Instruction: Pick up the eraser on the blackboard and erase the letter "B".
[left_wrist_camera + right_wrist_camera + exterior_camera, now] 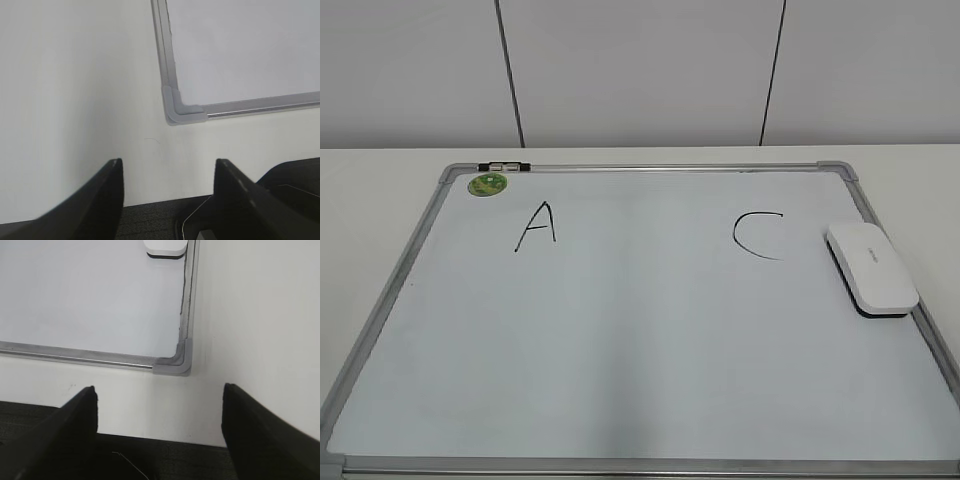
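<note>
On the board's right edge: the eraser [871,268] lies flat, white top up, dark underside just showing along its near side, its long axis slanting toward the near right.
Eraser, right wrist view: only its near end [165,248] shows at the top of the picture, touching the frame's inner edge.
Eraser and letters: it sits just right of the "C" [758,235], apart from it; the "A" [537,228] is well away on the left half.
Letter "B": no such mark shows; the stretch between "A" and "C" is plain white.
Board [620,340]: lies flat on the table [380,175], silver frame all round, grey corner pieces.
Sticker [488,184]: round, green, at the far left corner, just inside the frame.
Clip [504,167]: small black and white piece on the far frame edge above the sticker.
Left gripper [168,172]: jaws part open, nothing between them, over bare table near the board's near left corner [182,111].
Right gripper [160,402]: jaws spread wide, holding nothing, over the table just short of the near right corner [175,362].
Wall [640,70]: pale panels with dark seams behind the table.
</note>
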{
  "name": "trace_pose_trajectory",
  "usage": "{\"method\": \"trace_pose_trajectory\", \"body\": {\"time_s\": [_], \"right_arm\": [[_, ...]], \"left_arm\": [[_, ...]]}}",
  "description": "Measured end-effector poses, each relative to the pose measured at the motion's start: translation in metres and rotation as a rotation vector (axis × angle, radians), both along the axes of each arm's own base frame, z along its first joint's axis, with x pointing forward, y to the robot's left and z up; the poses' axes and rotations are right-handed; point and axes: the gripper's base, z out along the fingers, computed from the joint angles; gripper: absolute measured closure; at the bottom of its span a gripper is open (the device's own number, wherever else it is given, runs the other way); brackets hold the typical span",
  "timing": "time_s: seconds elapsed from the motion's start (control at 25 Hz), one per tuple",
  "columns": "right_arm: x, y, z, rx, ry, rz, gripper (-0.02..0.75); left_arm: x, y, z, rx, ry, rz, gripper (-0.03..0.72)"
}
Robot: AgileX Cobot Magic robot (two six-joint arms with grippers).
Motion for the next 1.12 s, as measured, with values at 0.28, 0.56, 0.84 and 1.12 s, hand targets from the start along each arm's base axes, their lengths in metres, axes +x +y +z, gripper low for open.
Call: {"method": "trace_pose_trajectory", "body": {"time_s": [0.28, 0.56, 0.84, 1.12], "right_arm": [[0.000, 0.000, 0.000, 0.000, -0.002, 0.000, 0.147], [0.000, 0.000, 0.000, 0.000, -0.002, 0.000, 0.147], [-0.002, 0.000, 0.001, 0.002, -0.019, -0.002, 0.147], [-0.022, 0.000, 0.004, 0.005, -0.157, -0.002, 0.147]], "left_arm": [[0.000, 0.001, 0.000, 0.016, -0.003, 0.002, 0.272], [0.000, 0.001, 0.000, 0.016, -0.003, 0.002, 0.272], [-0.002, 0.001, 0.001, 0.015, -0.016, -0.002, 0.272], [-0.016, 0.004, 0.006, 0.005, -0.114, 0.022, 0.272]]}}
